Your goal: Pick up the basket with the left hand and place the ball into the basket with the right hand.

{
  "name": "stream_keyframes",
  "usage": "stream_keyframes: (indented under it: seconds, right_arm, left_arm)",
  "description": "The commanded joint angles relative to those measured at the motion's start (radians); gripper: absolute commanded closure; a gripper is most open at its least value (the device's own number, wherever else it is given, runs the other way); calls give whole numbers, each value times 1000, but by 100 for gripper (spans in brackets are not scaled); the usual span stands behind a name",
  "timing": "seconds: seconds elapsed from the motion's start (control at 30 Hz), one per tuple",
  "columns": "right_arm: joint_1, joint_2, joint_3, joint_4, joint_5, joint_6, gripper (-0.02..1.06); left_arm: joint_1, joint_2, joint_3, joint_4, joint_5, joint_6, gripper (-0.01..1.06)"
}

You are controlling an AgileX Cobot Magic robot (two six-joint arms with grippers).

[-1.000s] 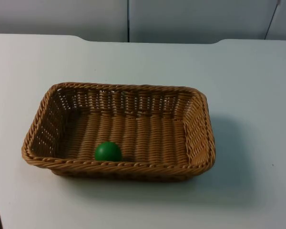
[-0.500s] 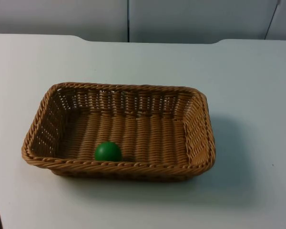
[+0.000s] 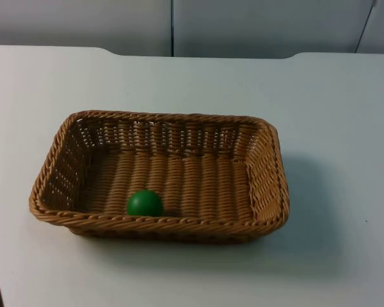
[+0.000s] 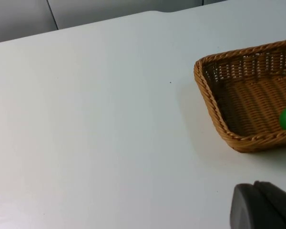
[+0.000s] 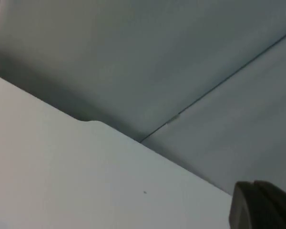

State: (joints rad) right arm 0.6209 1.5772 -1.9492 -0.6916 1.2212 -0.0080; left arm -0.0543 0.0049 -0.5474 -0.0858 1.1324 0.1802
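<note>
Basket point(image 3: 269, 185) sits on white table point(image 3: 345, 115), long axis running left-right, open side up. Green ball point(image 3: 144, 203) lies inside against near wall, toward left end. Nothing shifted since earlier frames. Left gripper point(image 4: 264, 206) hovers over table beside basket's end; right gripper point(image 5: 264, 205) faces partition wall point(image 5: 148, 62); jaw opening not discernible on either.

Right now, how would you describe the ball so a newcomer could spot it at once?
On the white table sits one woven brown basket. Inside it, against the near wall toward the left end, lies the ball. It is small, smooth and green, the only non-wicker thing there.
</note>
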Motion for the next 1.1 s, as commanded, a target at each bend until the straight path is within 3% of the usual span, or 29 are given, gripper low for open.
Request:
stream_keyframes:
  seconds: [0.0,0.03,0.17,0.2,0.23,0.27,0.33,0.43,0.53,0.6,0.63,0.67,0.77,0.8,0.83,0.97,1.07]
  right_arm:
    - [-3,-7,-7,163,0,-23,105]
    - [-3,-7,-7,163,0,-23,105]
    - [-3,-7,-7,637,0,-166,105]
    - [-3,-7,-7,637,0,-166,105]
    - [-3,-7,-7,779,0,-230,105]
    - [-3,-7,-7,979,0,-332,105]
    - [-3,-12,-7,1150,0,-424,105]
    - [-3,-30,-7,1188,0,-465,105]
    - [-28,-56,-7,1149,0,-454,105]
    - [-95,-92,-7,1137,0,-404,105]
    - [-174,-125,-7,1137,0,-370,105]
    - [-174,-125,-7,1137,0,-370,105]
    - [-348,-214,-3,1118,0,-348,105]
    - [-409,-258,9,1085,0,-326,105]
    - [-409,-258,9,1085,0,-326,105]
    - [-602,-477,129,878,0,-245,105]
    - [-658,-626,240,823,0,-227,105]
  left_arm:
    - [2,-5,3,-5,-12,-5,105]
    - [2,-5,3,-5,-12,-5,105]
    - [2,-5,3,-5,-12,-5,105]
    - [2,-5,3,-5,-12,-5,105]
    - [2,-5,3,-5,-12,-5,105]
    - [2,-5,3,-5,-12,-5,105]
    - [2,-5,3,-5,-12,-5,105]
    - [2,-5,3,-5,-12,-5,105]
    - [2,-5,3,-5,-12,-5,105]
    - [2,-5,3,-5,-12,-5,105]
    - [2,-5,3,-5,-12,-5,105]
    - [2,-5,3,-5,-12,-5,105]
    - [2,-5,3,-5,-12,-5,105]
    - [2,-5,3,-5,-12,-5,105]
    - [2,-5,3,-5,-12,-5,105]
    - [2,-5,3,-5,-12,-5,105]
    - [2,-5,3,-5,-12,-5,105]
